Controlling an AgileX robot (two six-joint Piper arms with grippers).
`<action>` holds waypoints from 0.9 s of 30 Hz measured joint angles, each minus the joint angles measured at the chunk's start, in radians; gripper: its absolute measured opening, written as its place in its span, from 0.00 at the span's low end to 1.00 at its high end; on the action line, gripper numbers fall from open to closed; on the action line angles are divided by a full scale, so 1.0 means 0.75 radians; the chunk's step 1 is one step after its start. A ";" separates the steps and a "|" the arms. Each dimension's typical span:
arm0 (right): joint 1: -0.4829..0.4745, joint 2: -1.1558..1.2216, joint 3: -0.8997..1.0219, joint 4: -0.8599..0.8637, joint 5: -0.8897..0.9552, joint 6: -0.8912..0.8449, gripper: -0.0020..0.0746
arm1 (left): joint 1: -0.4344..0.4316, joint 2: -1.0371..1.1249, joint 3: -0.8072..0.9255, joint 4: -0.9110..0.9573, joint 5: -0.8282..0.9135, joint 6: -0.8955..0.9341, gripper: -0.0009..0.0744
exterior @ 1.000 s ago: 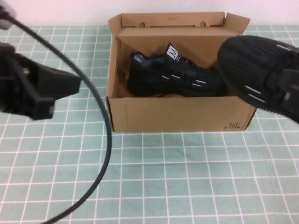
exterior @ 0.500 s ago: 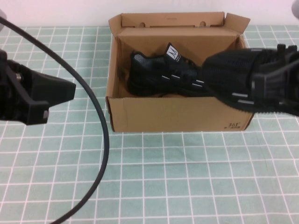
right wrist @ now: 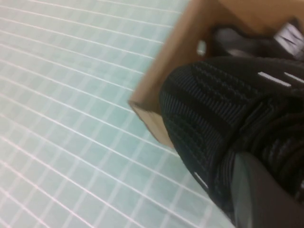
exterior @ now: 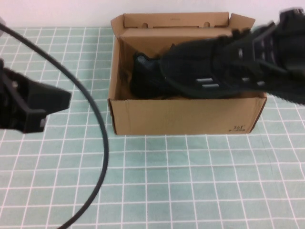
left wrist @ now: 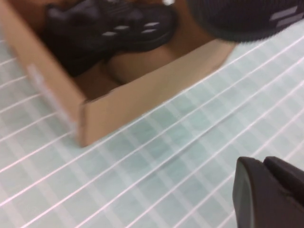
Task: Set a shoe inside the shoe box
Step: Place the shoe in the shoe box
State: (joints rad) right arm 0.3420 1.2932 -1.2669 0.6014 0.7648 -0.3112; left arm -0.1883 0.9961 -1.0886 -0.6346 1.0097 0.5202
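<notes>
Black shoe (exterior: 209, 67) held by right claw (exterior: 286, 52), hanging above the open shoe box (exterior: 186, 117), toe pointing toward the robot's left. Second shoe (exterior: 143, 76) lies inside the box beneath it. Left claw (exterior: 33, 102) hovers over the green checked tabletop (exterior: 190, 181), well left of the box; it is shut.

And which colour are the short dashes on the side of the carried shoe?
White dashes on the black shoe; the right wrist view shows them best.

Even, bright light; the shoe (exterior: 214, 67) is motion-blurred.
</notes>
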 joint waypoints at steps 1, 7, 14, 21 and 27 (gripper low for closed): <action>-0.030 0.039 -0.031 0.078 0.030 -0.076 0.03 | 0.000 -0.014 0.000 0.041 0.000 -0.023 0.01; -0.139 0.305 -0.228 0.390 0.214 -0.366 0.03 | 0.000 -0.181 0.000 0.324 -0.002 -0.219 0.01; -0.145 0.577 -0.484 0.451 0.335 -0.444 0.03 | 0.000 -0.427 0.000 0.479 0.015 -0.443 0.01; -0.145 0.786 -0.738 0.472 0.379 -0.448 0.03 | 0.000 -0.488 0.000 0.488 0.046 -0.473 0.01; -0.145 0.927 -0.828 0.519 0.430 -0.448 0.03 | 0.000 -0.488 0.000 0.537 0.047 -0.477 0.01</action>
State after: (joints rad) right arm 0.2335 1.9888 -1.8877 0.9910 1.0876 -0.6473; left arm -0.1883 0.6303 -1.0886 -0.2322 1.0449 0.1628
